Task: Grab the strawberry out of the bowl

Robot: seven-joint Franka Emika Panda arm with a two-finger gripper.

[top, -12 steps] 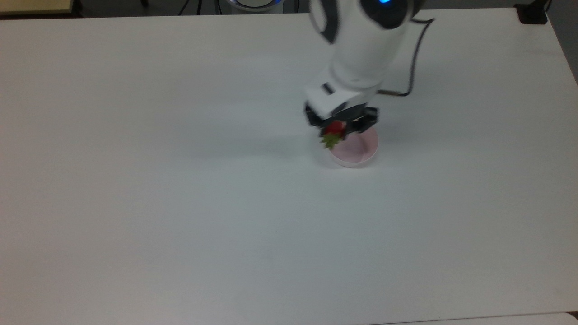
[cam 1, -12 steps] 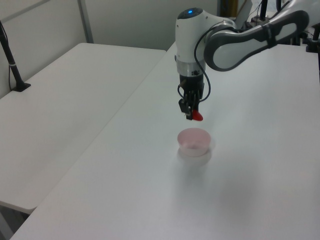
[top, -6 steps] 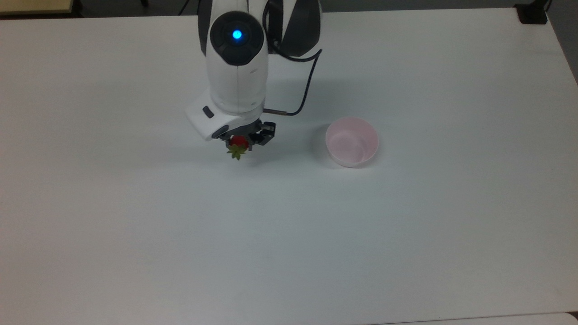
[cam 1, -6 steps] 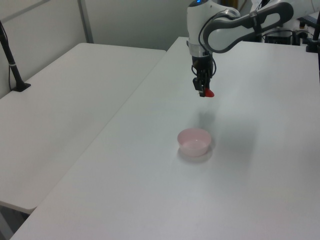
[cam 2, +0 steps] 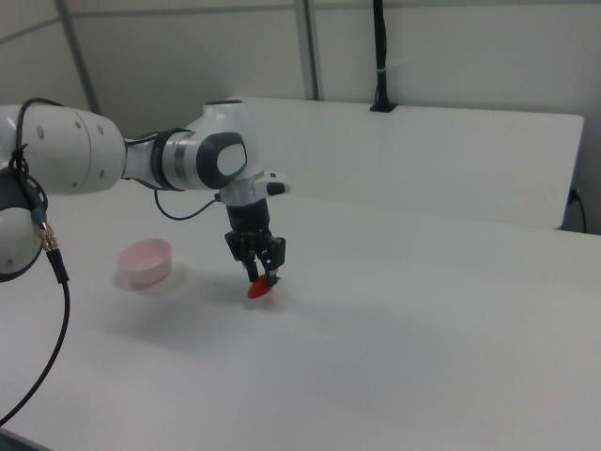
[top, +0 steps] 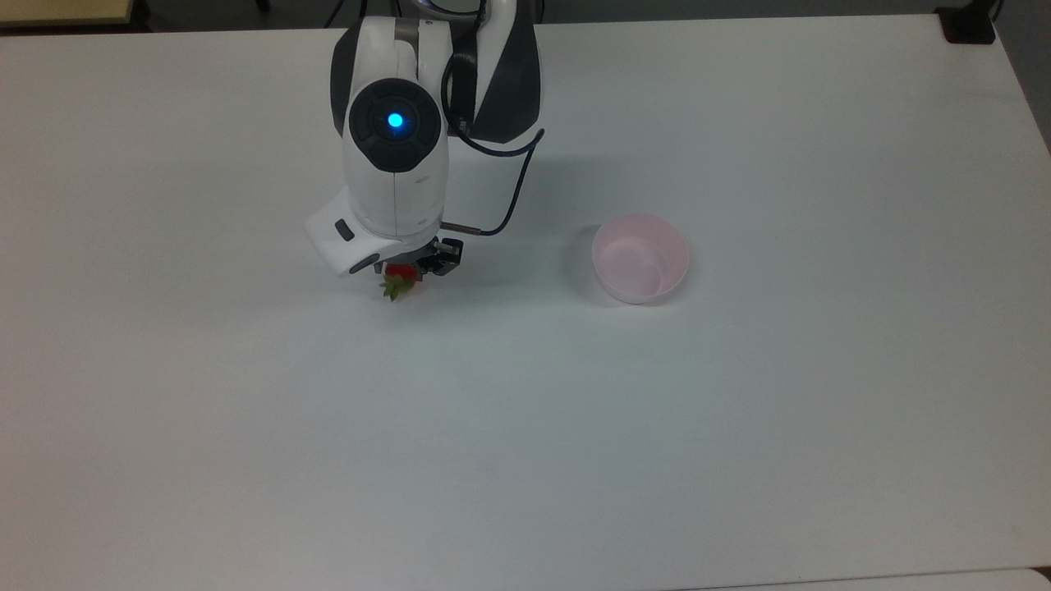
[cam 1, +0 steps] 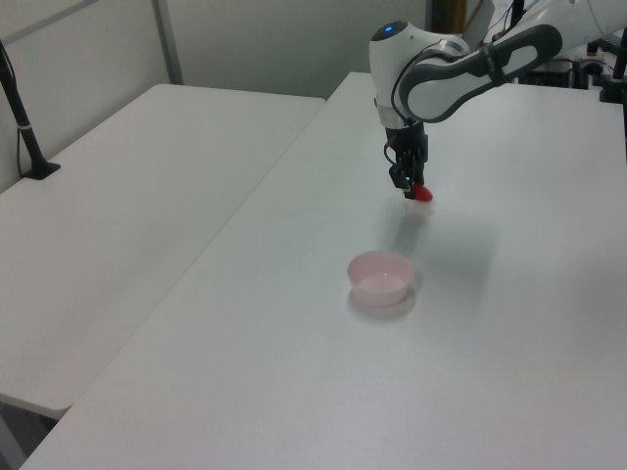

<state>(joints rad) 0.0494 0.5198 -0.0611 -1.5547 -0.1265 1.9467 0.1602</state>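
Note:
My gripper (top: 404, 274) (cam 1: 415, 186) (cam 2: 260, 279) is shut on the small red strawberry (top: 400, 273) (cam 1: 420, 193) (cam 2: 259, 288), whose green cap points toward the top view's bottom. The strawberry hangs just above the white table (top: 525, 427), close to its surface. The pale pink bowl (top: 640, 258) (cam 1: 380, 277) (cam 2: 145, 260) stands empty on the table, well off to the top view's right of the gripper and apart from it.
A black cable (top: 509, 197) loops from the arm's wrist. A second white table (cam 1: 127, 196) adjoins on the left view's left, with a black post (cam 1: 24, 127) on it. A black post (cam 2: 378, 56) stands at the back in the right view.
The gripper carried the strawberry away from over the bowl toward the top view's left and lowered it close to the table. The bowl stayed put.

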